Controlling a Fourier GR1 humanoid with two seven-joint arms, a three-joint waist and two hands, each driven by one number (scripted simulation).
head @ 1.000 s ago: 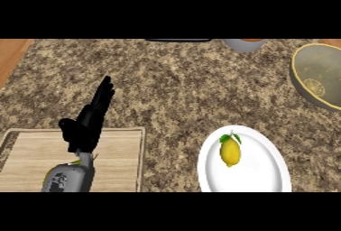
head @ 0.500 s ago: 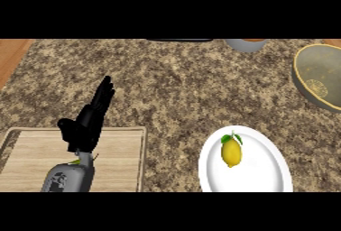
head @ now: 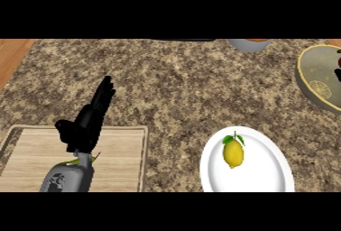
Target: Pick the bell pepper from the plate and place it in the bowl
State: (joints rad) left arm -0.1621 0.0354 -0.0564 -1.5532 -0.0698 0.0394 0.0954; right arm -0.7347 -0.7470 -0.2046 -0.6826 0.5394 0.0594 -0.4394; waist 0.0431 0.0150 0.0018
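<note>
A small yellow fruit with a green stem and leaf (head: 232, 153) lies on the white plate (head: 266, 176) at the lower right; it looks more like a lemon than a bell pepper. The bowl (head: 313, 85), olive-grey with a pale rim, sits at the right edge, cut off by the frame. A dark and red shape (head: 338, 67) shows over it at the very edge; I cannot tell what the red part is. My left hand (head: 83, 128) rests open at the left, fingers pointing up, far from the plate. My right hand is the dark shape over the bowl.
A wooden cutting board (head: 40, 153) lies under my left forearm, with a bit of green (head: 95, 156) peeking out beside the wrist. A grey round vessel (head: 250, 44) stands at the counter's back edge. Speckled stone counter (head: 193, 90) spreads between board, plate and bowl.
</note>
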